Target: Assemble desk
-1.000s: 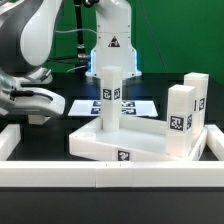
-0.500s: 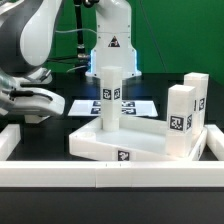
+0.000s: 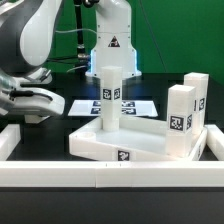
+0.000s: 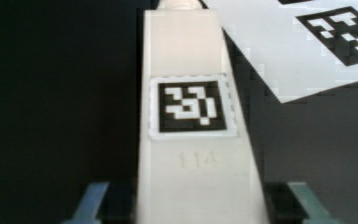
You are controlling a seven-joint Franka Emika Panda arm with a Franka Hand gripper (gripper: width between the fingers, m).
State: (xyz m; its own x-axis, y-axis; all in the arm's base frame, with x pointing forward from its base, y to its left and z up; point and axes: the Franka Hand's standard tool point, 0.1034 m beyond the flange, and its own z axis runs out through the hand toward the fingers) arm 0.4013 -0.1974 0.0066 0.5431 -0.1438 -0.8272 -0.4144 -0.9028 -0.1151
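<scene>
The pincer has closed on a tagged leg post (image 4: 190, 110), faintly embossed, perhaps "114".

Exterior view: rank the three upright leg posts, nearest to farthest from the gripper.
From the gripper, at the exterior view's left:
1. Centre leg post, standing on the panel.
2. Front right leg post, toward the view's right.
3. Rear right leg post, rightmost.
</scene>
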